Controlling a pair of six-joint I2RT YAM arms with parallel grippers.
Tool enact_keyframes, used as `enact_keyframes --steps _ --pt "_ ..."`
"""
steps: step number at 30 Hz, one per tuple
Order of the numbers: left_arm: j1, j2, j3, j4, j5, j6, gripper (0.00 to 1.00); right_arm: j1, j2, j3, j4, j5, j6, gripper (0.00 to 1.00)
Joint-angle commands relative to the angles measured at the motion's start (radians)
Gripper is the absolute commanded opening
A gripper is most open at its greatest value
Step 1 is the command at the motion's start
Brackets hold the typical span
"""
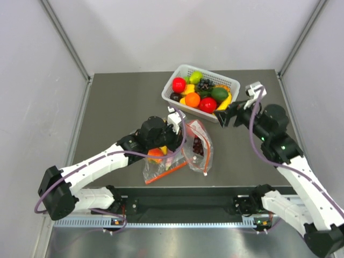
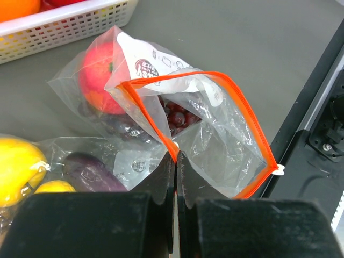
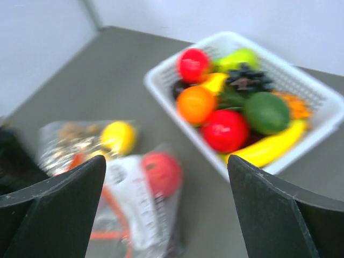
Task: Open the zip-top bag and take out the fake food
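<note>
On the left of the dark table, seen from above, the left arm reaches in over a second clear bag that lies flat near the front edge. The left wrist view shows a yellow lemon and a purple eggplant inside it. Just right of that, the left gripper has its fingers pressed together on the orange-red zip strip of the zip-top bag, pinching the near lip at the low point of the mouth. The strip runs up and around in a loop, so the mouth stands open toward the wrist camera. This bag lies near the middle of the table, touching the second bag and apart from the basket. The fake food is inside it: a red apple toward the closed far end and a dark grape bunch showing through the mouth. I cannot make out any other pieces. Further right and back, a white basket holds loose fruit, among them an orange and a banana. At the far right, the right gripper hangs just beside the basket's near corner, its fingers spread wide with nothing between them. Its own view is blurred.
</note>
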Motion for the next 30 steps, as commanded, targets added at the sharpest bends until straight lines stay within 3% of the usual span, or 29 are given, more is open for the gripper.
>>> enact_keyframes --steps 1,4,8,12,20,24,30 --pt "-0.003 -0.013 0.054 0.005 0.009 -0.010 0.00 0.012 -0.091 -0.059 -0.029 -0.292 0.094 0.92" --pt "-0.003 -0.016 0.057 0.011 0.006 -0.022 0.00 0.039 -0.138 -0.131 0.022 -0.477 0.171 0.89" --pt "-0.003 -0.013 0.059 0.020 0.003 -0.029 0.00 0.171 -0.141 -0.232 0.069 -0.516 0.234 0.81" --pt "-0.003 -0.007 0.063 0.019 0.008 -0.032 0.00 0.282 -0.066 -0.248 0.053 -0.392 0.219 0.80" --pt "-0.003 -0.022 0.055 0.017 0.008 -0.035 0.00 0.296 0.125 -0.238 0.057 -0.287 0.251 0.78" --pt "-0.003 -0.026 0.051 0.017 0.021 -0.033 0.00 0.296 0.234 -0.225 0.040 -0.120 0.268 0.79" --pt "-0.003 -0.036 0.040 0.017 0.031 -0.027 0.00 0.305 0.274 -0.212 0.028 0.139 0.274 0.80"
